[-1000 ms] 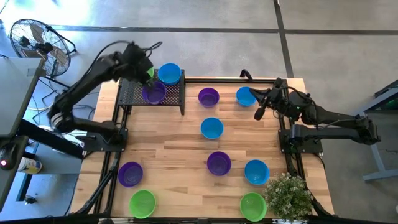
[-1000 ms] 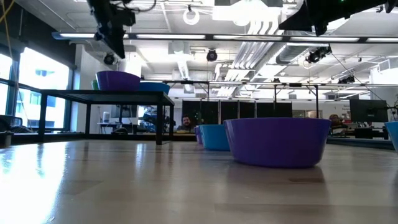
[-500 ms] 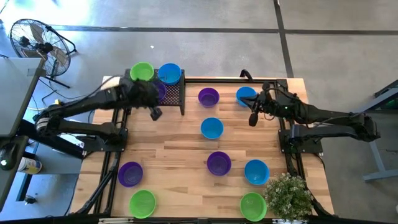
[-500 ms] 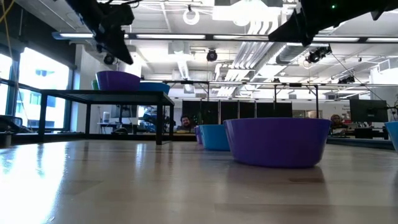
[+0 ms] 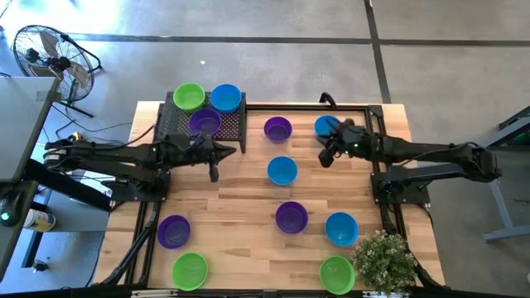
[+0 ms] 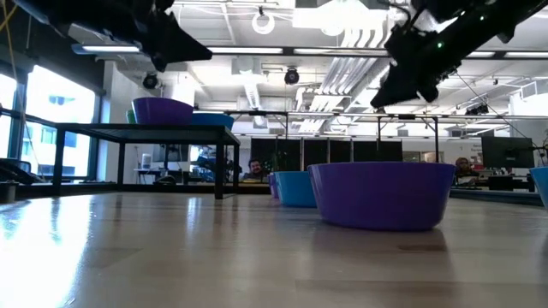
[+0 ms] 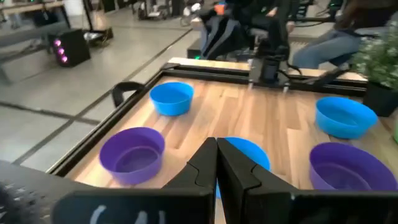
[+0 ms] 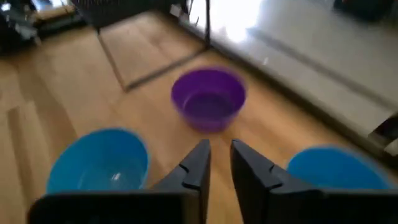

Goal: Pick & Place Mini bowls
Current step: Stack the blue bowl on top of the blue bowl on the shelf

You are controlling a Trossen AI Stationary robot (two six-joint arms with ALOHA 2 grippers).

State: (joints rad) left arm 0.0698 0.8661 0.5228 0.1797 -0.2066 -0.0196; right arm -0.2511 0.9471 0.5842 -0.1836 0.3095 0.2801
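Three mini bowls sit on the black mesh rack [image 5: 166,124] at the table's far left: green [image 5: 189,96], blue [image 5: 225,98], purple [image 5: 204,123]. Several more stand on the wood, among them a purple one [image 5: 277,129], two blue ones [image 5: 327,126] [image 5: 282,170] and another purple [image 5: 291,217]. My left gripper [image 5: 214,172] [image 7: 216,149] hovers shut and empty just off the rack's near right corner. My right gripper [image 5: 325,158] [image 8: 221,152] hangs slightly open and empty between the far blue bowl and the middle blue bowl [image 8: 99,163], facing the purple bowl [image 8: 208,99].
Near the table's front stand a purple bowl [image 5: 174,231], two green bowls [image 5: 190,270] [image 5: 337,274], a blue bowl [image 5: 341,228] and a potted plant [image 5: 385,261]. A black frame [image 5: 383,199] runs along the table's sides. Bare wood [image 5: 240,194] lies between the rack and the middle bowls.
My left gripper drew back from over the rack, toward the near edge and down, ending beside the rack's near right corner; the green bowl now shows resting on the rack's far left. My right gripper moved left and down, toward the middle blue bowl.
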